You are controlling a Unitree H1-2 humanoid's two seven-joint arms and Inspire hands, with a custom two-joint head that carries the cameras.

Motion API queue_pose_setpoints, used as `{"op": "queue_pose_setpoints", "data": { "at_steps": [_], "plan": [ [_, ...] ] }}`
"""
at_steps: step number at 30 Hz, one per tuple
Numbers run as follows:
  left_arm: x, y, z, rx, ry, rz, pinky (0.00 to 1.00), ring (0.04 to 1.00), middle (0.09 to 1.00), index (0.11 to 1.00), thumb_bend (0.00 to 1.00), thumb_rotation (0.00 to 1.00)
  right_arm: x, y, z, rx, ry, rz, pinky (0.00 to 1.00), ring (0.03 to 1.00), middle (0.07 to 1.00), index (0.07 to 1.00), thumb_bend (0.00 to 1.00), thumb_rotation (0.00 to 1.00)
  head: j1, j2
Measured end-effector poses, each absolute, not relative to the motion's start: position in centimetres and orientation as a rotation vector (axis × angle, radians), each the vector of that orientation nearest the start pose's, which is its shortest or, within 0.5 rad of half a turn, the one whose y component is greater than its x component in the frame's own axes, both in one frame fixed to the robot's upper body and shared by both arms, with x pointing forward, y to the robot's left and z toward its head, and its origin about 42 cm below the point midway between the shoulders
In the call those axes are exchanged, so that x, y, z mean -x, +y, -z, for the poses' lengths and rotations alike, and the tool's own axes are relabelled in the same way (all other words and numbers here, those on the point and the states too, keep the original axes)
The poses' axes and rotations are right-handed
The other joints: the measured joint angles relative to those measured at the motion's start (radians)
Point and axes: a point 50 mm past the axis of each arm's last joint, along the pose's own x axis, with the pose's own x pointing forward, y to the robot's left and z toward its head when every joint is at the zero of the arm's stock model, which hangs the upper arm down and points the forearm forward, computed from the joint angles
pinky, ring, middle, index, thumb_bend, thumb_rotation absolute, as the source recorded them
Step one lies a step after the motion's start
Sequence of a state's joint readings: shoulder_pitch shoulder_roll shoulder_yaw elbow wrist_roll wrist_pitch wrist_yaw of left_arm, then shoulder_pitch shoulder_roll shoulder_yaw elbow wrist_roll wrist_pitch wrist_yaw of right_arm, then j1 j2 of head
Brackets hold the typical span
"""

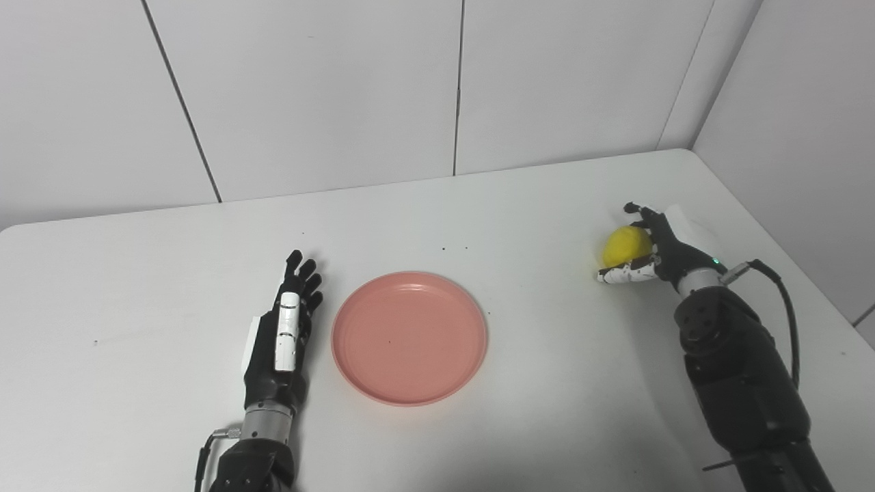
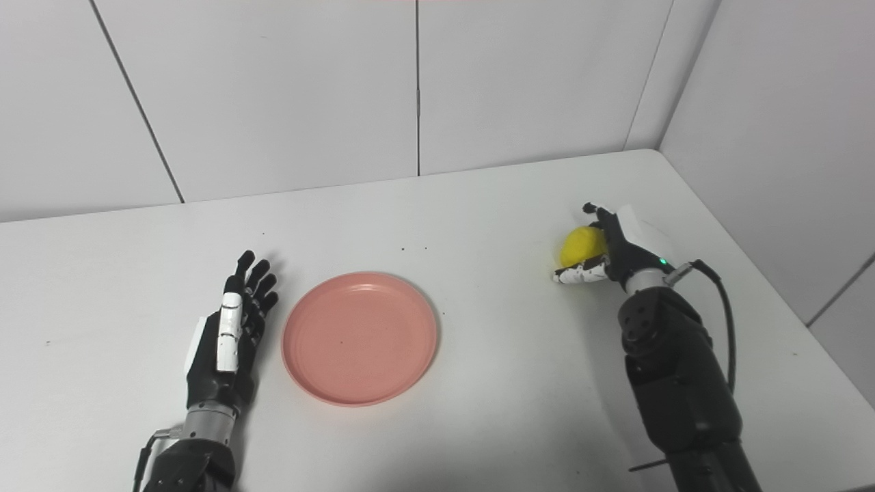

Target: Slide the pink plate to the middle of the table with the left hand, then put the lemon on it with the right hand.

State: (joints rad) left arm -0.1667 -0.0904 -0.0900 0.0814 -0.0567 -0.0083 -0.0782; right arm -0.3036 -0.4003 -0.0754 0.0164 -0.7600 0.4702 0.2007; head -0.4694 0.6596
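Left eye view: pink plate (image 1: pixel 409 337) sits low centre of the frame, roughly mid-table, nothing on it; we read the slide step as done. Left hand (image 1: pixel 285 337) lies flat just left of the plate, fingers straight and a little spread, holding nothing, a narrow gap to the rim. Lemon (image 1: pixel 625 246) is at right of frame, well apart from the plate; right hand (image 1: pixel 649 251) is wrapped round it, thumb under, fingers over the far side; looks like a grasp, though we can't tell if the lemon is off the table (image 1: pixel 547 205) yet.

Right eye view: same layout; pink plate (image 2: pixel 360 337) lower centre-left, left hand (image 2: pixel 228 338) beside it with fingers extended and nothing in it; lemon (image 2: pixel 582 247) mid-right, cupped by the right hand (image 2: pixel 605 254); contact with the tabletop under the thumb is hidden.

Our judgement: we are on step two, pick just made or closing; next move needs a lift clear of the surface, a carry leftward and down-frame to over the plate centre, then lower and release; the lemon is round, so release low or it may roll off the rim.
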Motion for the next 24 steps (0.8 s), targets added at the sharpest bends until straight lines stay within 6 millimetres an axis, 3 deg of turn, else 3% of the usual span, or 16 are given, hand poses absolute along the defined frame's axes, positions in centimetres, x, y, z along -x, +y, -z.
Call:
{"op": "queue_pose_setpoints", "data": {
  "at_steps": [6,8,10,11,13,17,24],
  "plan": [
    [-33.2,13.4,-12.7,0.131,-0.091,0.222,0.95,0.956,0.962,0.965,0.51,1.0,-37.1,-36.0,-19.5,1.035,0.226,0.277,0.31,0.426,0.485,0.711,0.57,0.0,0.005,0.002],
    [-33.2,13.5,-12.7,0.131,-0.091,0.222,0.95,0.956,0.963,0.966,0.51,1.0,-37.0,-36.0,-19.3,1.025,0.209,0.29,0.4,0.499,0.489,0.678,0.57,0.0,0.005,0.002],
    [-33.2,13.4,-12.7,0.126,-0.09,0.22,0.95,0.952,0.959,0.963,0.51,1.0,-36.9,-36.0,-19.1,1.02,0.187,0.313,0.41,0.494,0.488,0.643,0.56,0.0,0.008,0.002],
    [-33.2,13.4,-12.7,0.125,-0.09,0.22,0.94,0.95,0.957,0.961,0.5,1.0,-37.0,-36.0,-18.9,1.017,0.177,0.322,0.38,0.42,0.473,0.586,0.53,0.0,0.009,0.002],
    [-33.2,13.4,-12.7,0.119,-0.087,0.22,0.94,0.947,0.954,0.956,0.49,1.0,-36.9,-35.9,-18.6,1.015,0.142,0.353,0.37,0.397,0.467,0.56,0.52,0.0,0.009,0.002],
    [-33.2,13.3,-12.7,0.118,-0.084,0.222,0.94,0.945,0.95,0.953,0.49,1.0,-36.9,-35.5,-18.8,0.992,0.04,0.404,0.34,0.386,0.46,0.543,0.51,0.0,0.02,0.002],
    [-33.2,13.1,-12.7,0.098,-0.085,0.217,0.93,0.936,0.94,0.937,0.51,1.0,-36.8,-35.1,-18.8,0.853,-0.081,0.447,0.41,0.413,0.473,0.54,0.51,0.0,0.069,0.0]
  ]
}}
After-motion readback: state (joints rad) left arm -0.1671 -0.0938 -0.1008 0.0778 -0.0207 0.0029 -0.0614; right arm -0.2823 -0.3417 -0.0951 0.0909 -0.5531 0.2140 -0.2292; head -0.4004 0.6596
